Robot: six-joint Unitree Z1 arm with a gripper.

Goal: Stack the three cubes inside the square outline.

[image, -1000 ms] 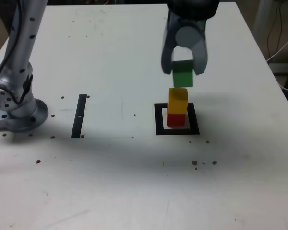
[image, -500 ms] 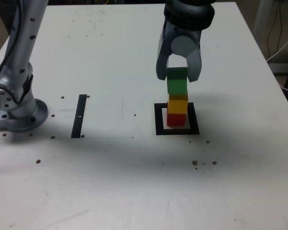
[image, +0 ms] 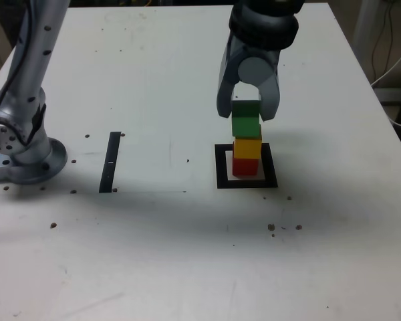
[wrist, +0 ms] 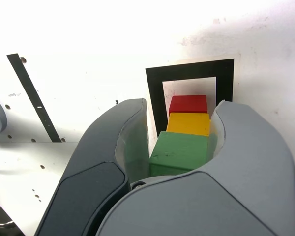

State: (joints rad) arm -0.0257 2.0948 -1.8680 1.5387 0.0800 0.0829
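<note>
Here's the green cube (image: pixel 246 119) up top, a flat, matte deep green, its upper face darker than its front in the exterior view; below it comes the yellow cube (image: pixel 248 148), warm and almost amber, and at the bottom the red cube (image: pixel 245 166), bright and plain; three small blocks of matching size, crisp at the edges, in one column. The red one sits within the square outline (image: pixel 223 182), a thick black frame with a pale centre, flat on the white tabletop (image: pixel 154 254); that places the column right of the middle of the tabletop in the exterior view, well in from its right edge; over toward the left edge lies the narrow black strip (image: pixel 109 162). And the claw (image: pixel 246 112); it comes from the far edge's side, clamped on the green cube, its two rounded grey fingers (wrist: pixel 265 162) closed in on opposite sides, parted only by the block between them; the wrist view shows the pale inner pads (wrist: pixel 133 147) against the green; the yellow and red cubes are outside the grip.
</note>
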